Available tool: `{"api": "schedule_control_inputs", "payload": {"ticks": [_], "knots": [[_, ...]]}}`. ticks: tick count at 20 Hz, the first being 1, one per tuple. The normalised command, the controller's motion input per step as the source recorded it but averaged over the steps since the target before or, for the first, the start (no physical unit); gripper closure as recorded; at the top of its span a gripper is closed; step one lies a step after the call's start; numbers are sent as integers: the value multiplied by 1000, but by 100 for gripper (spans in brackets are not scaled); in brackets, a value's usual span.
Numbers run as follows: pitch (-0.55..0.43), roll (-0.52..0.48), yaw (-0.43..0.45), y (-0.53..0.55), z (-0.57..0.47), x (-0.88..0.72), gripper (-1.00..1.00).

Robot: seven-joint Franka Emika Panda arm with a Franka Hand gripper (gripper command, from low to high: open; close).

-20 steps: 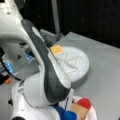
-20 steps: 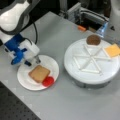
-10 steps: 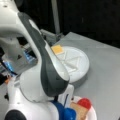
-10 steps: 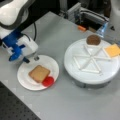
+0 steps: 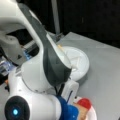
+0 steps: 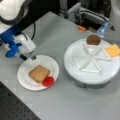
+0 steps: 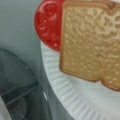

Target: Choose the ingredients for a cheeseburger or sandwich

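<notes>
Two pieces, toast (image 6: 39,73) and tomato (image 6: 48,81), lay plated beside my claw (image 6: 27,56); it gaped wide. Patty (image 6: 93,39) and cheese (image 6: 113,50) remained unpicked.

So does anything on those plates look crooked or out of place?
A few things: the red tomato disc on the small white plate hangs out over the rim beside the toast instead of lying flat inside. The patty and cheese square stick out over the divided tray's edge.
</notes>
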Motion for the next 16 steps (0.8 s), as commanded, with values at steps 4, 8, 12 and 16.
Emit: {"api": "schedule_control_inputs", "payload": {"ticks": [4, 8, 12, 16], "knots": [[78, -614, -126, 356, 285, 35, -100], [39, -565, -109, 361, 243, -71, -100], [-21, -522, -86, 326, 180, -212, -100], [-105, -510, -75, 306, 31, -317, -100]]}}
